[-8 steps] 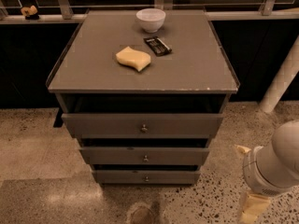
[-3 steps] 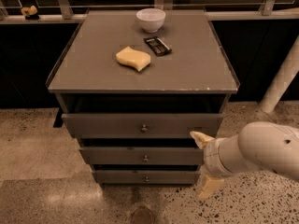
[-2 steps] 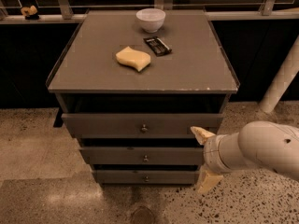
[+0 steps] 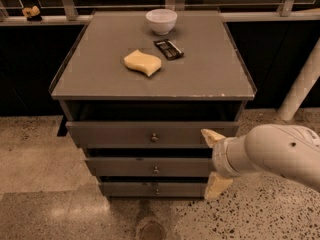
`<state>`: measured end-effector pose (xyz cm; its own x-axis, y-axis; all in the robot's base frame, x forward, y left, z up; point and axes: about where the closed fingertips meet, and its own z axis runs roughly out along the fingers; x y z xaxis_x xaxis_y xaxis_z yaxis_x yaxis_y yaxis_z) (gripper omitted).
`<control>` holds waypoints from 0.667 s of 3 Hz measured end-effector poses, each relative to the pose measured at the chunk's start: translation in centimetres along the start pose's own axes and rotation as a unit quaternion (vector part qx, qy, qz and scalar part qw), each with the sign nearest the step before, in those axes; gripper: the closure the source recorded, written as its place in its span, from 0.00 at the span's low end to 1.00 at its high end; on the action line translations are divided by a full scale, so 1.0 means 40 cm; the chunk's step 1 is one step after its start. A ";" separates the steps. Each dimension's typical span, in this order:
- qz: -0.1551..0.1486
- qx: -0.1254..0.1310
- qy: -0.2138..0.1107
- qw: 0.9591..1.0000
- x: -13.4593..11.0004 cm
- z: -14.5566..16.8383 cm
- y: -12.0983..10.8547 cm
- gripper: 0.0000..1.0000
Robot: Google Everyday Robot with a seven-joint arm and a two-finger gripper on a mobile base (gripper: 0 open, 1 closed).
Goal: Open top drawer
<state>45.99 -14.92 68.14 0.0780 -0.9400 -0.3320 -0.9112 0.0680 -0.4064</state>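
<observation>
The top drawer (image 4: pixel 112 134) sits directly under the top of the grey-brown table (image 4: pixel 210 79), the highest of three stacked fronts. Its plain front carries one small round metal knob (image 4: pixel 154 137) at the centre. A dark gap shows between the front's upper edge and the table's top.

Below it lie the middle drawer (image 4: pixel 125 167) and the bottom drawer (image 4: pixel 130 189), each with a similar knob.

The gripper (image 4: pixel 214 161) is at the right end of the drawer fronts, on a thick white arm (image 4: pixel 280 151) that comes in from the right edge. Its pale fingers (image 4: pixel 212 136) are spread wide and pinch nothing. The upper one overlaps the right end of the top drawer's front and the lower one hangs by the bottom drawer's right end. Whether either touches the wood cannot be told.

On the table stand a white bowl (image 4: pixel 161 20) near the back edge, a dark flat packet (image 4: pixel 168 49) in front of it, and a yellow sponge (image 4: pixel 142 63) just left of the packet. The packet's printing is too small to read.

The floor (image 4: pixel 45 154) is speckled terrazzo with a round mark (image 4: pixel 152 230) in front of the table. Behind the table runs a pale ledge (image 4: pixel 40 20) with metal uprights, bearing a small yellowish object (image 4: pixel 31 12) at the far left. A white post (image 4: pixel 302 86) slants at the right.
</observation>
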 end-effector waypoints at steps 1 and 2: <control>0.010 0.029 0.019 0.999 -0.010 0.038 -0.102 0.00; 0.026 0.045 0.022 0.998 -0.022 0.072 -0.175 0.00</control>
<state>53.47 -13.61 68.82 0.0117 -0.9480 -0.3179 -0.8735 0.1451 -0.4646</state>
